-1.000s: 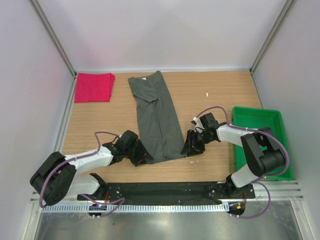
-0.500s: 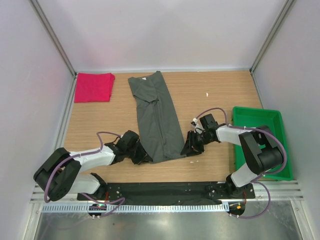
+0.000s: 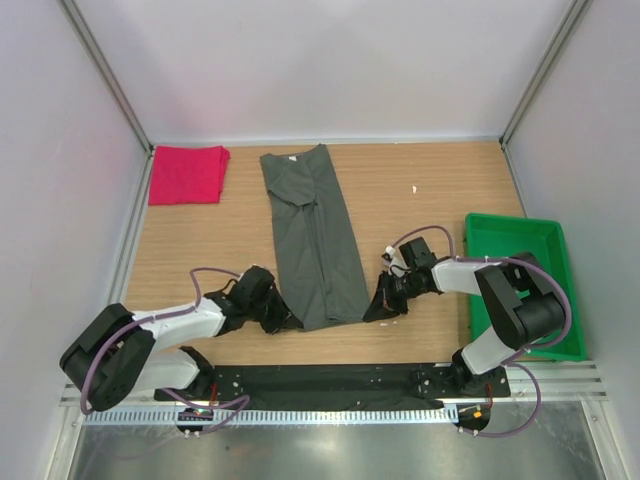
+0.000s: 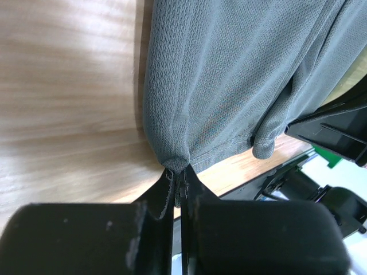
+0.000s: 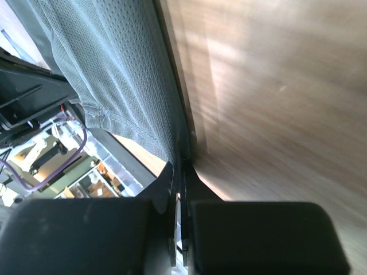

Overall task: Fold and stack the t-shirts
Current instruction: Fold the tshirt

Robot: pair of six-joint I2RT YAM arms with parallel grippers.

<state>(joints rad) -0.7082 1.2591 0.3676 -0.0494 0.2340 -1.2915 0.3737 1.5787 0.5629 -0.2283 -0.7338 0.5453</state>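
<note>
Pinches grey shirt's (image 3: 315,240) near-left corner in left pincer (image 4: 178,172), near-right corner in right pincer (image 5: 182,157), both clamped low over worktop (image 3: 420,170) (red shirt (image 3: 187,174) folded, far left).

Green tray (image 3: 520,238) sits at wooden table's (image 3: 450,175) right edge; white scrap (image 3: 414,188) nearby.

The dark grey-olive t-shirt (image 3: 315,240) lies folded lengthwise into a long narrow strip, slanting slightly, well apart from the pinkish-red t-shirt (image 3: 187,174), folded square at the far left.
</note>
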